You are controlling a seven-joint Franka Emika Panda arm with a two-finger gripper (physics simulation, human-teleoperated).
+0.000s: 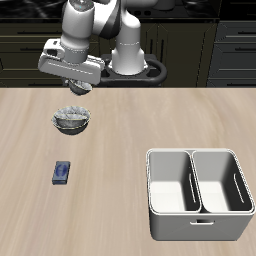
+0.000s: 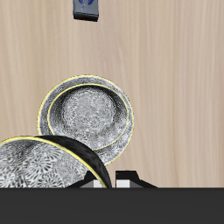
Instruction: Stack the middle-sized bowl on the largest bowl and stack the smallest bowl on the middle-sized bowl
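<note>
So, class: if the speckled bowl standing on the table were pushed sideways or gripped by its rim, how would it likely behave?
The speckled bowl looks rigid and ceramic-like, so it should keep its shape but might chip if dropped. Standing upright and low on the smooth table, it would probably slide rather than tip. Its thin curved rim may slip in a pinch.
</note>
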